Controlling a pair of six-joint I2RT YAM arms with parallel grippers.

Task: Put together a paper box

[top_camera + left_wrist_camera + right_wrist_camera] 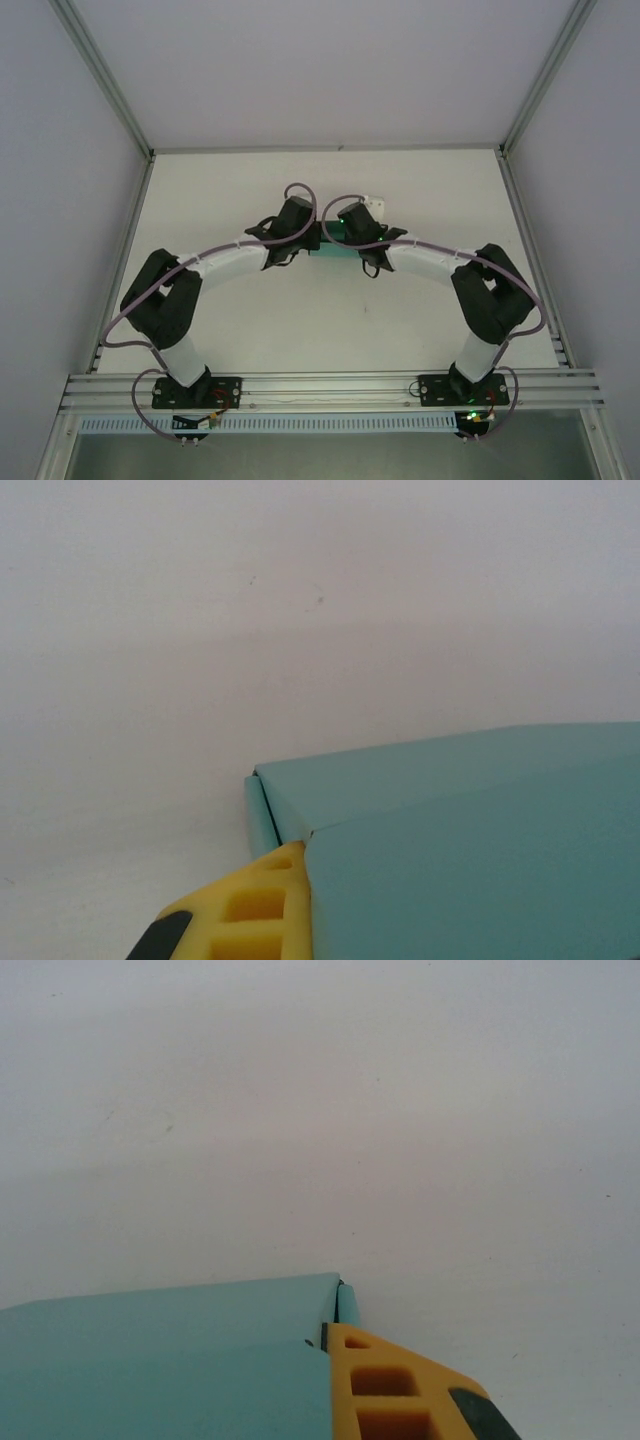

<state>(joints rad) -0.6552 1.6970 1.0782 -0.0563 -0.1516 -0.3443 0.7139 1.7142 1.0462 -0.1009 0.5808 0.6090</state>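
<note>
Claws pressed together on both arms: the left gripper (308, 238) sets its yellow finger (290, 885) against one end corner of the paper box (470, 850), and the right gripper (345, 235) mirrors it at the far end. Whether card is nipped, I cannot tell. The box is partly folded, its end corners up off the table (420, 330), braced end to end, likely to square its flaps. Top panels not yet down, inside hidden.
</note>
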